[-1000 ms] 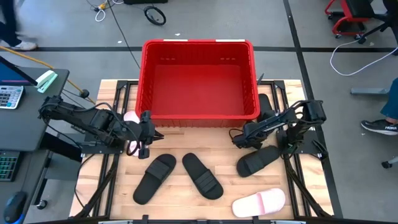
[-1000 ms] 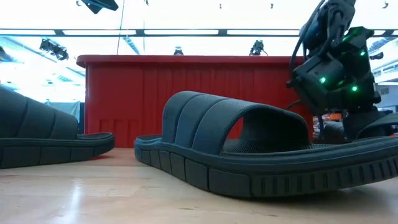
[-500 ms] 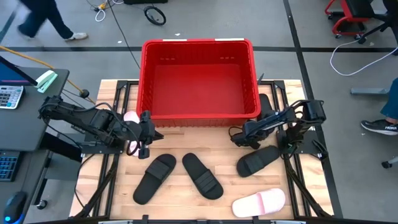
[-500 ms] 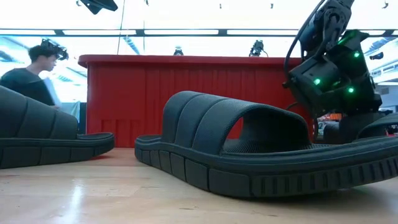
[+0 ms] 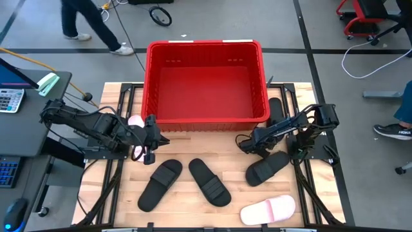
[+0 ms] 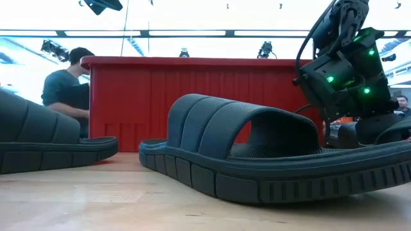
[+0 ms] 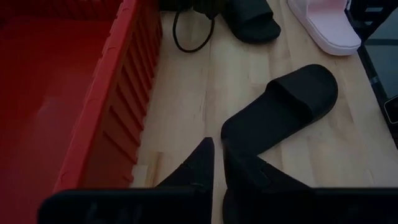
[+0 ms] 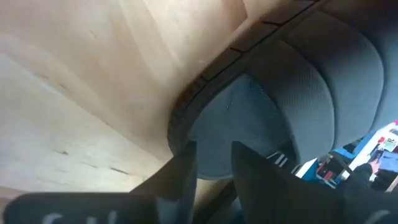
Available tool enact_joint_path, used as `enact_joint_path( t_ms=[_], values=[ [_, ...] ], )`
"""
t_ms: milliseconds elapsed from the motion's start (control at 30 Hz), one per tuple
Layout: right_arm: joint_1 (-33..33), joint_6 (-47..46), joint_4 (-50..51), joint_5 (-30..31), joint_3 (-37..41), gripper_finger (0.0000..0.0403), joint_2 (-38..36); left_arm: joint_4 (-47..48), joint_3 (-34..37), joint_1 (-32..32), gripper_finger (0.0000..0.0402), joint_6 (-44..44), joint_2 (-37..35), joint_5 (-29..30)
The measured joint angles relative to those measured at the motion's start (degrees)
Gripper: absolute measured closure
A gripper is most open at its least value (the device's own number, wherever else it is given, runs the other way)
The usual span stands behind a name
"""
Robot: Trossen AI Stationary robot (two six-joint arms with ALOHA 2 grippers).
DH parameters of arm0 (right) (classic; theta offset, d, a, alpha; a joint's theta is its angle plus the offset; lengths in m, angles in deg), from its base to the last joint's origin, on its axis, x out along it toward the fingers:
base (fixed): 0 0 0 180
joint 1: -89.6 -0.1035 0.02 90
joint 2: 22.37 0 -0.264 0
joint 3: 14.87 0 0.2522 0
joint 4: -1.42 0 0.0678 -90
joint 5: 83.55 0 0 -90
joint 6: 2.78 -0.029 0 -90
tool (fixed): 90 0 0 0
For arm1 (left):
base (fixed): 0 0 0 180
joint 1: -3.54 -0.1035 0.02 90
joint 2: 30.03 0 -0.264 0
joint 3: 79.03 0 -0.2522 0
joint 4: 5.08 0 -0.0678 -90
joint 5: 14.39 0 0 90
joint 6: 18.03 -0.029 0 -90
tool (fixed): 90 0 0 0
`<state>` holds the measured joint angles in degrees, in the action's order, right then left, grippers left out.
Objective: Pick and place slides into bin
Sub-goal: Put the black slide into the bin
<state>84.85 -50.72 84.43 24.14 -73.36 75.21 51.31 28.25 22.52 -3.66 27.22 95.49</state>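
The right gripper [image 5: 245, 145] sits low over the wooden table [image 5: 187, 149], its two dark fingers [image 8: 180, 168] a narrow gap apart and closed on nothing, their tips right at the edge of a matte black slide [image 8: 286, 93] just ahead of them. In the overhead view that ribbed black sandal [image 5: 266, 167] lies just below the gripper, and a pale pink slide [image 5: 269, 210] rests further out, near the table's front edge. Off to the gripper's side, two more black slides [image 5: 209, 182] [image 5: 160, 185] lie side by side in the middle of the table. Behind the gripper stands the large bright red plastic bin [image 5: 206, 48] with ribbed walls, nothing inside it.

The left gripper [image 5: 157, 139] waits across the table beside the bin's front wall, its fingers [image 7: 198, 165] nearly together and holding nothing, with a second pink slide [image 5: 135, 121] partly hidden under the arm.

A person [image 6: 67, 90] stands beyond the bin.
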Motion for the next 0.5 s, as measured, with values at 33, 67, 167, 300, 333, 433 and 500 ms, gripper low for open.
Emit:
enact_joint_path(
  t_ms=[33,67,167,300,333,433,500],
  values=[
    [0.0,0.0,0.0,-0.1,0.0,0.0282,0.0,0.0,0.0,0.0,0.0357,0.0,0.0,0.0],
    [0.0,0.0,0.0,-0.1,0.0,0.0277,0.0,0.0,0.0,0.0,0.0356,0.0,0.0,0.0],
    [0.0,1.7,0.0,-0.7,0.0,0.0267,-0.1,0.0,0.0,0.0,0.0357,0.0,0.0,0.0],
    [0.0,3.1,0.0,-3.4,0.0,0.0263,-0.1,0.0,0.0,0.0,0.0363,0.0,0.0,0.0],
    [-0.2,3.1,0.0,-4.0,0.0,0.0263,-0.1,0.0,0.0,0.0,0.0365,0.0,0.0,0.0],
    [-1.2,3.1,0.1,-5.1,0.0,0.0263,-0.1,0.0,0.0,0.0,0.0368,0.0,0.0,0.0],
    [-2.1,3.1,0.3,-5.7,0.0,0.0263,-0.1,0.0,0.0,0.0,0.0369,0.0,0.0,0.0]
  ],
)
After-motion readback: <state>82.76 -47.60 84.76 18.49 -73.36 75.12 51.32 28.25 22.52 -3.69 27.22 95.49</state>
